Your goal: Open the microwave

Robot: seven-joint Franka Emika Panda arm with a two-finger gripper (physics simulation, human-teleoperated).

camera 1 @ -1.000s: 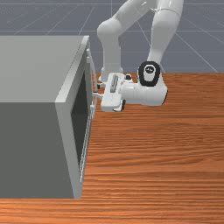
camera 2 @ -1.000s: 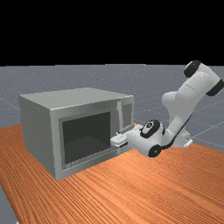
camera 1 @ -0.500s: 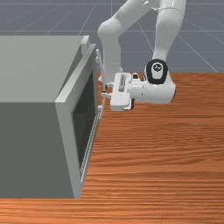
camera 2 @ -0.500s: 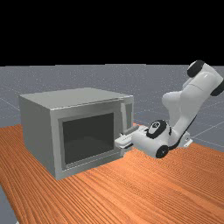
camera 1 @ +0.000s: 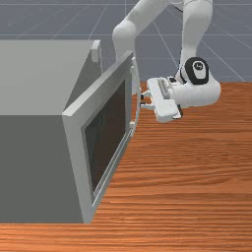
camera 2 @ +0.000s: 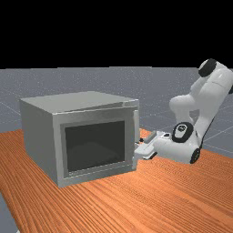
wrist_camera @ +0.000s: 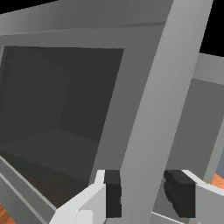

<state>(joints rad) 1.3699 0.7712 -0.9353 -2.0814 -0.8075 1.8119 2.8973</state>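
The grey microwave (camera 1: 47, 78) has its door (camera 1: 78, 106) swung partly out from the body. In the front view my gripper (camera 1: 142, 100) is at the curved handle (camera 1: 137, 115) on the door's free edge. The far view has the gripper (camera 2: 138, 145) beside the lower part of the handle (camera 2: 136, 122). In the wrist view the pale handle bar (wrist_camera: 162, 87) runs between the fingers of the gripper (wrist_camera: 143, 192), with a pad against each side; the gripper is shut on it.
The microwave body (camera 2: 41, 136) stands on the wooden table (camera 2: 150, 195). Bare wood (camera 1: 177, 172) lies in front of the door and below the hand in the front view. The dark window (wrist_camera: 52, 109) is beside the handle.
The door has swung farther out, widening the gap to the body. My hand has moved with the handle toward the front view's right and has turned somewhat.
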